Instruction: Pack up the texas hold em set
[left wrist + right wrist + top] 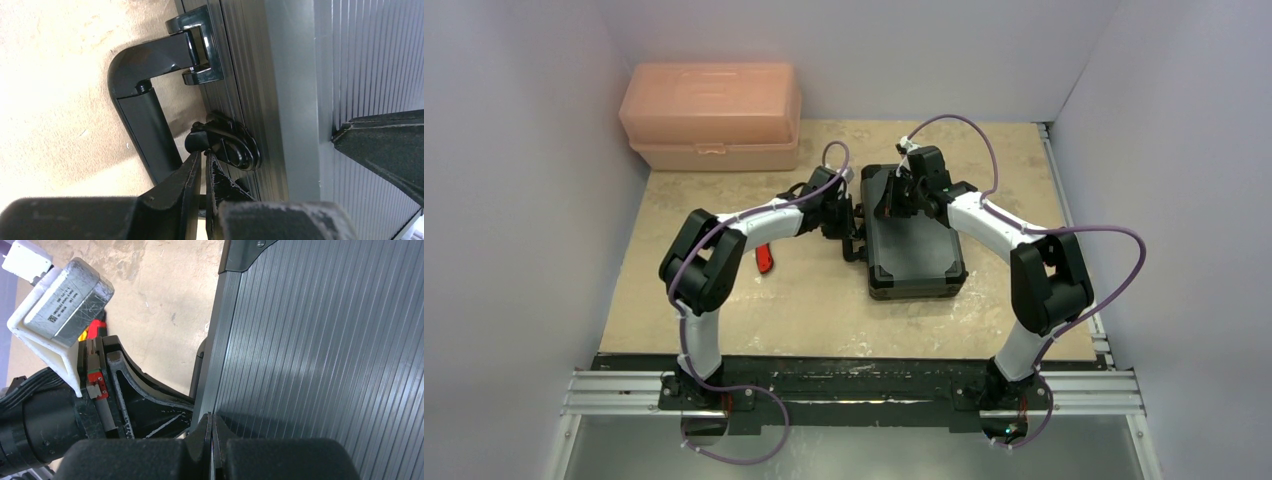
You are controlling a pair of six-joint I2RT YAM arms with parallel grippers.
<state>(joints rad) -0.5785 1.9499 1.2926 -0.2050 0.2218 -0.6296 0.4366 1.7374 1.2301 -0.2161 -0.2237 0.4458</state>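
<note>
The black ribbed case (pixel 914 245) lies shut and flat on the table, so the chips, cards, dice and tokens are hidden. Its handle (pixel 145 125) and a black latch (pixel 230 142) are on its left side. My left gripper (pixel 205 154) is beside that side (pixel 849 225), its fingers almost together and their tips touching the latch. My right gripper (pixel 212 416) is shut and empty, its tips on the lid (pixel 325 340) near the left edge, at the case's far left part (pixel 894 205).
A large peach plastic box (pixel 712 115) stands at the back left. A red folding knife (pixel 764 258) lies on the table left of the case, under the left arm. Grey walls close in both sides.
</note>
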